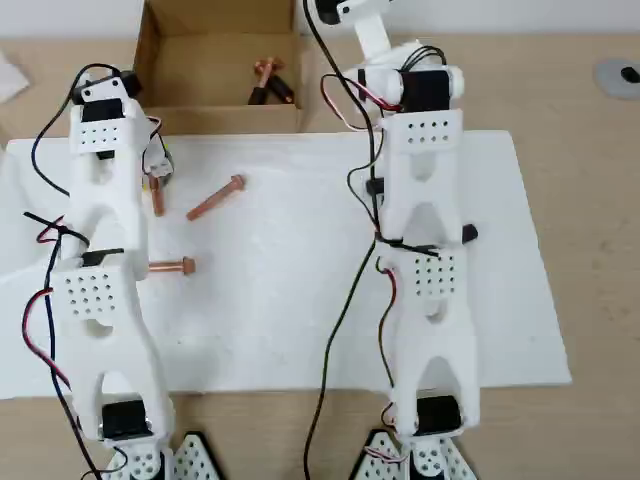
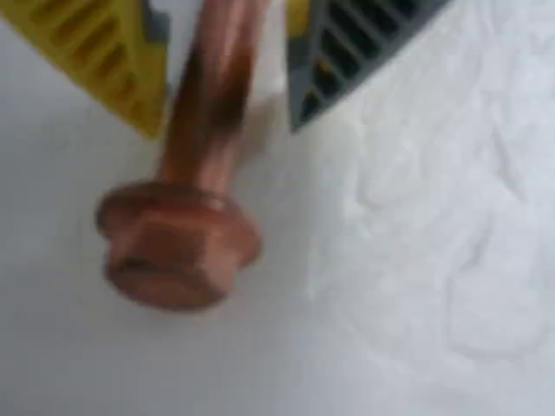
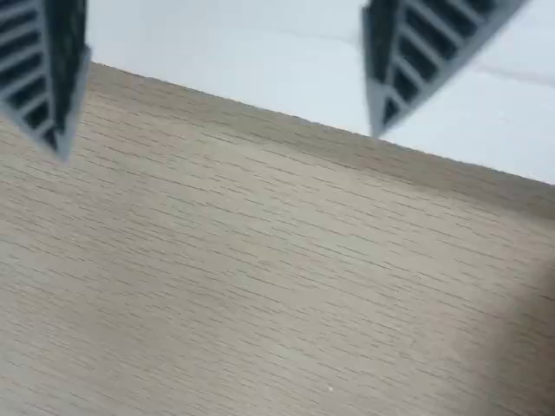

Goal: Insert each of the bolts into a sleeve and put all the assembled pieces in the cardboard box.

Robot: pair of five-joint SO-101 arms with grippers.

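My left gripper point(image 1: 155, 178) is at the back left of the white mat point(image 1: 300, 300), shut on the shaft of a copper bolt point(image 2: 178, 243). Its yellow finger point(image 2: 104, 52) and grey finger point(image 2: 347, 52) flank the shaft, and the flanged head points away from them, close over the mat. Two more copper bolts lie loose on the mat: one slanted point(image 1: 215, 198), one level point(image 1: 172, 267). The cardboard box point(image 1: 150, 60) behind the mat holds bolts in dark sleeves point(image 1: 270, 85). My right gripper point(image 3: 217, 113) is open over bare wooden table, with nothing between its fingers.
The right arm point(image 1: 425, 140) stretches along the mat's right half toward the back edge, beside the box. Cables point(image 1: 345, 300) trail down the mat's middle. A grey disc point(image 1: 618, 76) sits on the wooden table at the far right.
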